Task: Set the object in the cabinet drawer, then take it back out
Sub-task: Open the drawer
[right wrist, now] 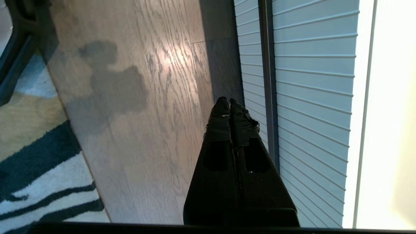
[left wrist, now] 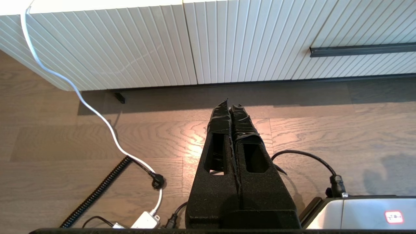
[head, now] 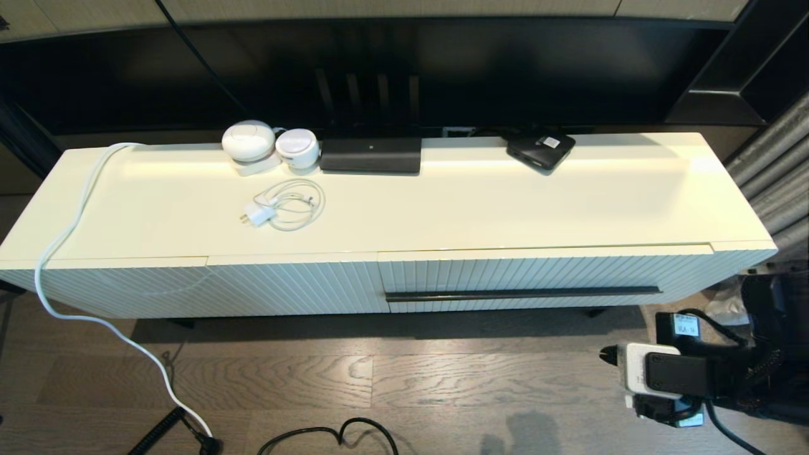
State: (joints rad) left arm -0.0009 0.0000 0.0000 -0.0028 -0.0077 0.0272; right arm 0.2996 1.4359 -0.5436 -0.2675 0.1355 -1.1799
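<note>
The cabinet drawer is closed, its ribbed cream front flush with the cabinet, and its dark bar handle runs along the lower part. The black umbrella is out of view in every frame. My right gripper hangs low over the floor in front of the drawer's right end; the right wrist view shows it shut and empty, just short of the handle. My left gripper is shut and empty over the wooden floor, left of the handle, and is outside the head view.
On the cabinet top lie a white charger with coiled cable, two white round devices, a flat black unit and a black box with a white sticker. A white cable hangs off the left end. Cables cross the floor.
</note>
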